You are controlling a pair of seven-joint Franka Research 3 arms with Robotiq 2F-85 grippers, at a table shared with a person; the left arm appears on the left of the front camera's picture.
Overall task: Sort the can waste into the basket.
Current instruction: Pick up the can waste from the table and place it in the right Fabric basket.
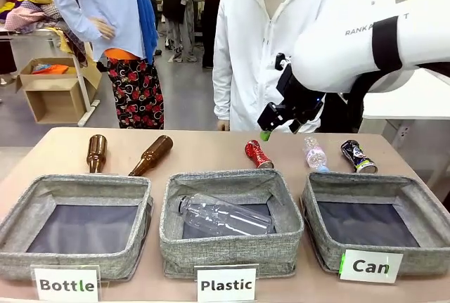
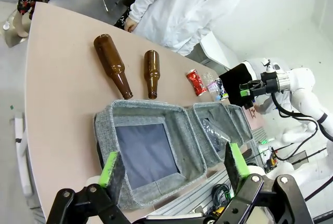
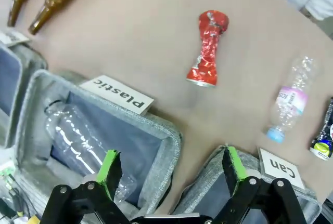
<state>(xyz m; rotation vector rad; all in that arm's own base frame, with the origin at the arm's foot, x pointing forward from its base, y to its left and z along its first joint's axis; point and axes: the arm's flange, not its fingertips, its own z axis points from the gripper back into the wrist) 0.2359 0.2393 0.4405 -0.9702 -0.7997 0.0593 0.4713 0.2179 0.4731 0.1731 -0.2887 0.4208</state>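
The red can (image 1: 258,154) lies crushed on the table beyond the middle basket, and it shows from above in the right wrist view (image 3: 207,49). Farther right lies the black can (image 1: 358,156), cut by the picture's right edge (image 3: 323,133). The grey basket with the "Can" card (image 1: 370,266) stands at the front right (image 1: 365,180), nothing showing inside it. My right gripper (image 1: 271,131) hangs open above the table near the red can, fingers wide apart (image 3: 171,167). My left gripper (image 2: 174,167) is open and holds nothing, raised off to the side of the "Bottle" basket (image 2: 151,151).
A small clear plastic bottle (image 1: 314,154) lies between the two cans. Two brown glass bottles (image 1: 96,152) (image 1: 151,155) lie at the back left. The "Plastic" basket (image 1: 232,247) holds a clear bottle (image 1: 221,215). A person in white (image 1: 267,43) stands at the far edge.
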